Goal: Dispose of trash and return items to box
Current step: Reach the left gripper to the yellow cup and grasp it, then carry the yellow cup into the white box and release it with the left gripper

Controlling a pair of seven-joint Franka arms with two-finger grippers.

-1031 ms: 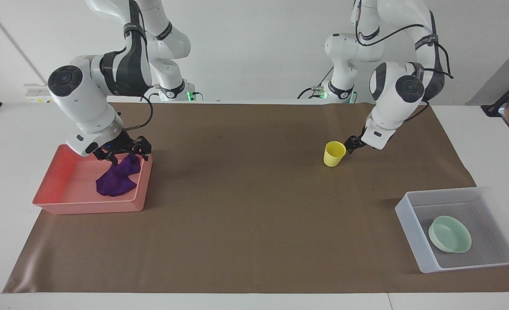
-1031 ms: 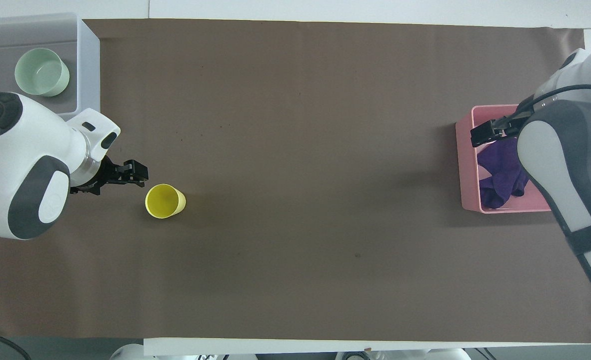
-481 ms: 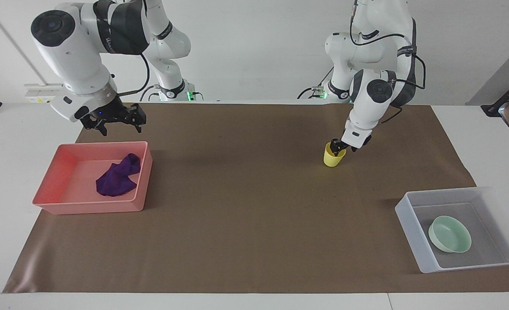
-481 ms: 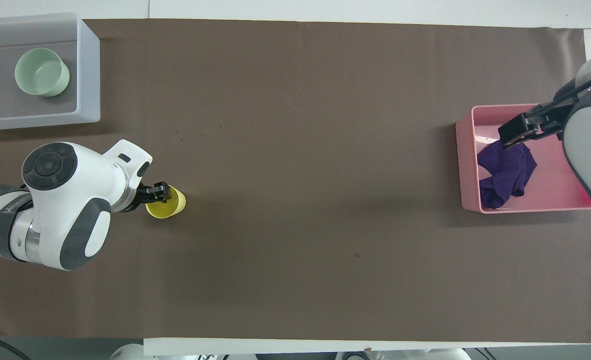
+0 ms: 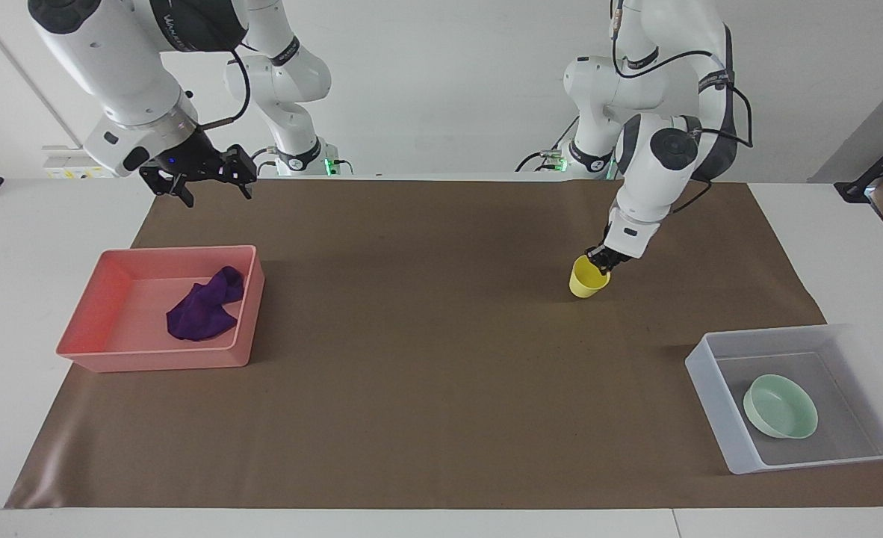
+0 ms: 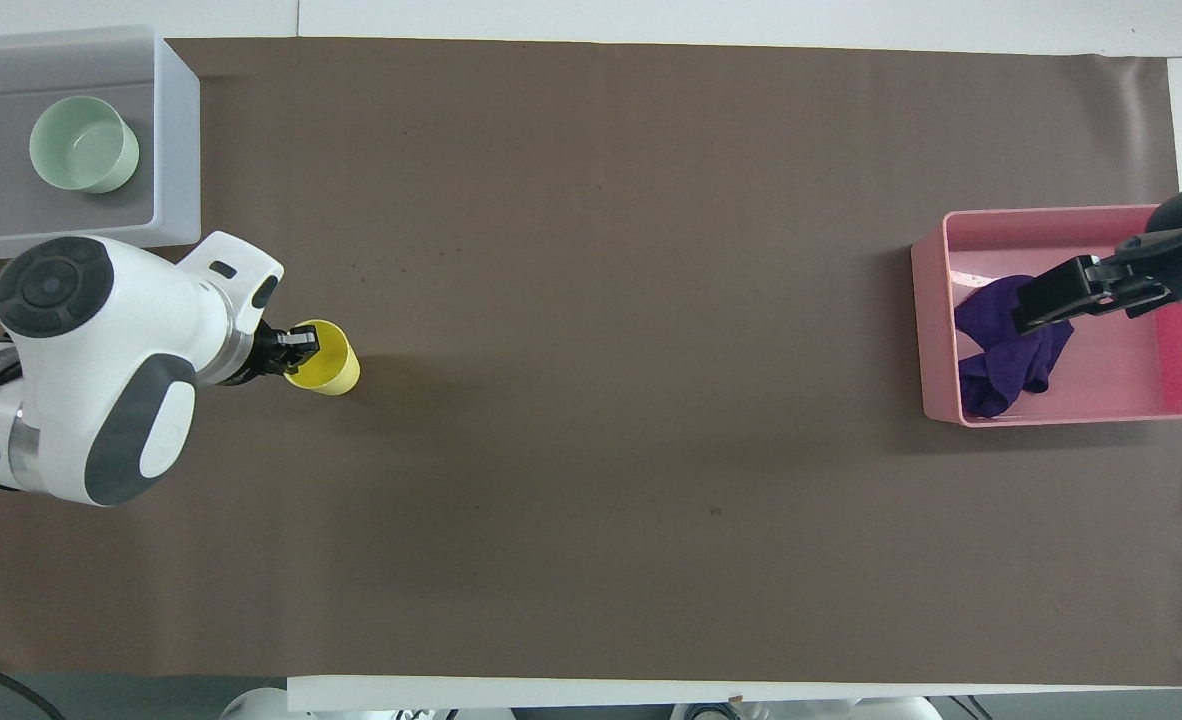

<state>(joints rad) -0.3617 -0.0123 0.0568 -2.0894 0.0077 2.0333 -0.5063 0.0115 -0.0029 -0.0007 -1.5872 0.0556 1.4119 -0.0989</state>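
Facing view, yellow cup (image 5: 588,278): tilted and clear of the brown mat (image 5: 426,418), the left gripper (image 5: 600,258) clamped on its rim; half a second ago it stood upright on the mat a little nearer the robots.
Overhead view, yellow cup (image 6: 323,358): lying on a slant under the left gripper (image 6: 296,342), over the mat (image 6: 651,300) near the box (image 6: 179,130); this view alone cannot settle whether it is lifted.
Purple rag (image 5: 204,306): crumpled in the pink tray (image 5: 83,351) at the right arm's end, unchanged.
Right gripper (image 5: 204,178): fingers spread and empty, high over the pink tray, risen further since the last frame; overhead it (image 6: 1071,293) covers part of the rag (image 6: 1001,345) and tray (image 6: 936,330).
Mint-green bowl (image 5: 780,406): in the translucent box (image 5: 710,403), at the left arm's end; overhead (image 6: 84,143) the same.
Surroundings: white table (image 5: 8,299) under the mat, plain white wall (image 5: 441,75).
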